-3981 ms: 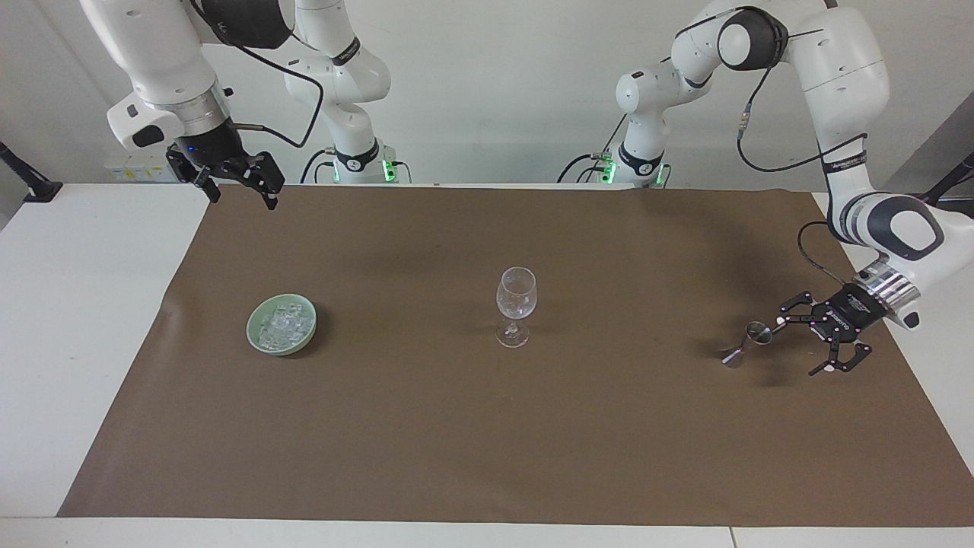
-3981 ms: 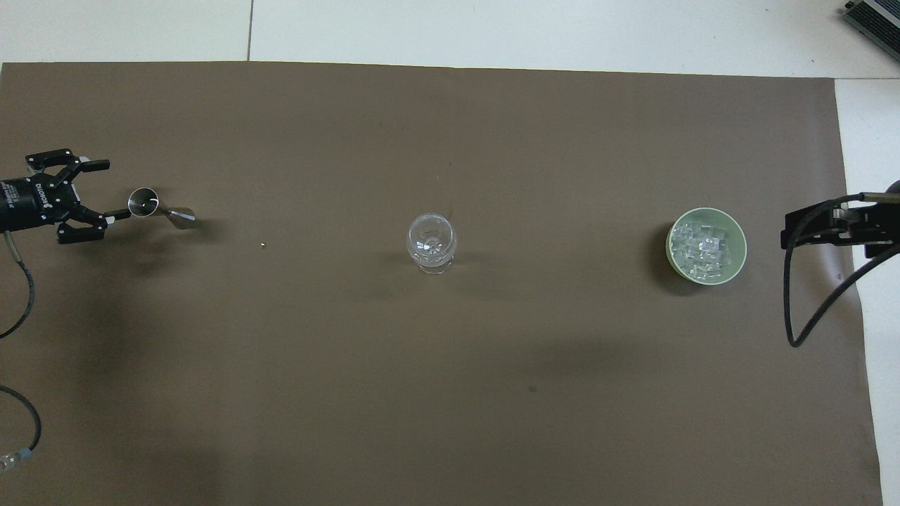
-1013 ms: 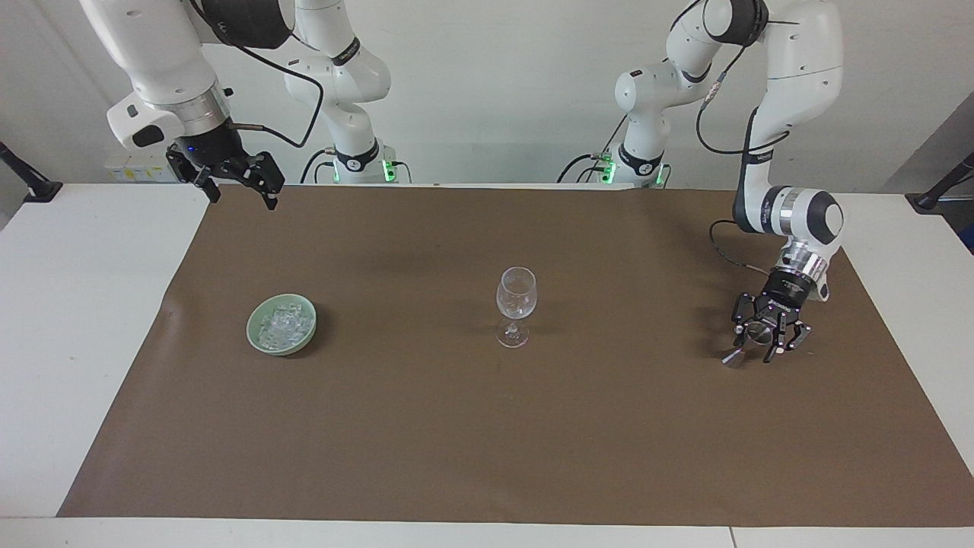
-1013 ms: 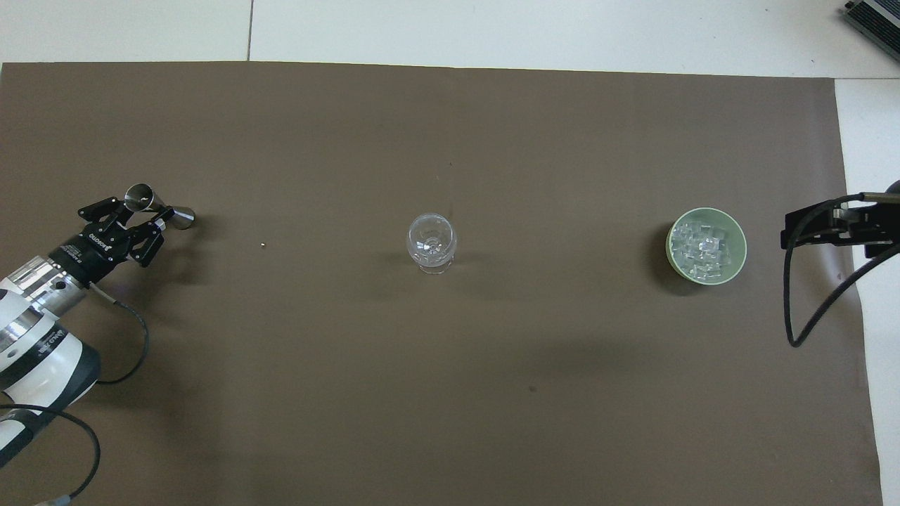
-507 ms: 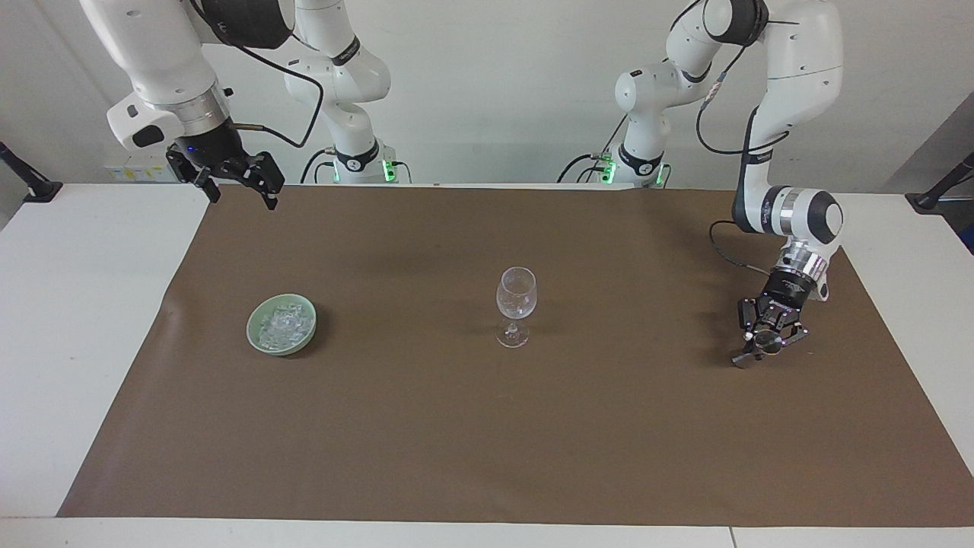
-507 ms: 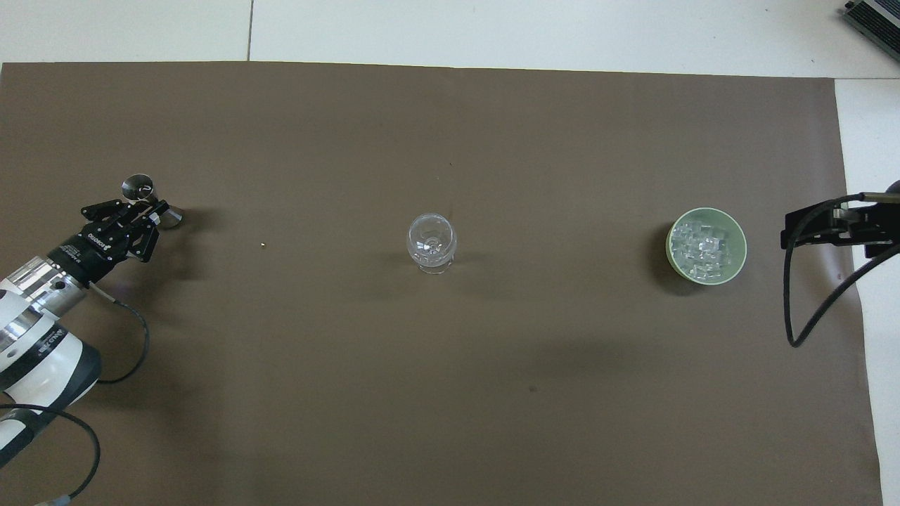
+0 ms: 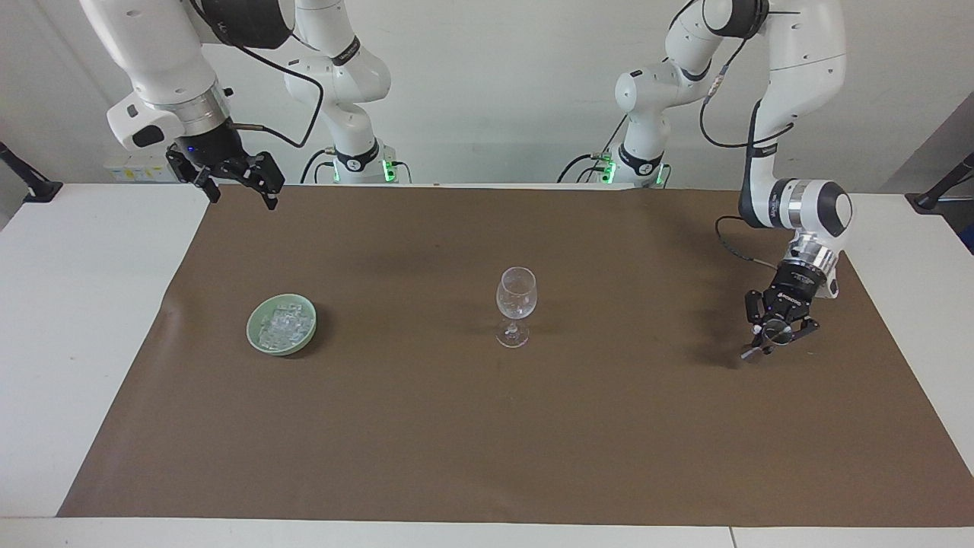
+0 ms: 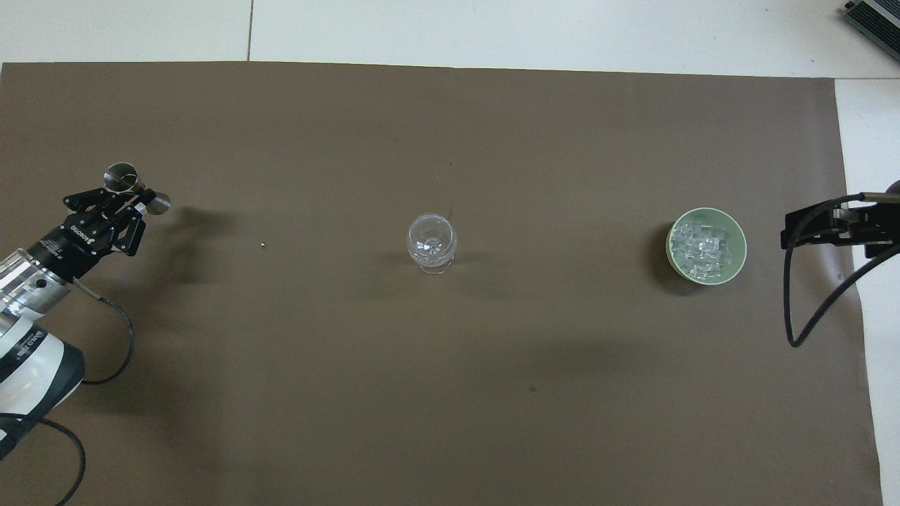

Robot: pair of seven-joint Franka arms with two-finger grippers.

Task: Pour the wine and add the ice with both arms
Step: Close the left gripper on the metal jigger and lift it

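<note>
A brown mat [image 7: 426,426] is covering the white table [image 7: 68,320], and at its centre left in the facing view the ice [image 7: 283,325] is lying piled in a green bowl [image 7: 259,340]. A stemmed glass [image 7: 516,304] is standing upright at mid-frame. At the right, the left gripper [image 7: 775,335] is clamping a metal jigger [image 8: 133,191] just above the mat. At upper left, the right gripper [image 7: 228,179] is waiting with its fingers spread, holding nothing

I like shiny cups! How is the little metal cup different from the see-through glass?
The metal cup is small, silver and held upright, while the glass is taller, clear and upright. The left gripper holds the metal cup above the brown mat; the glass stands on the mat, untouched. Both have a narrow middle.
</note>
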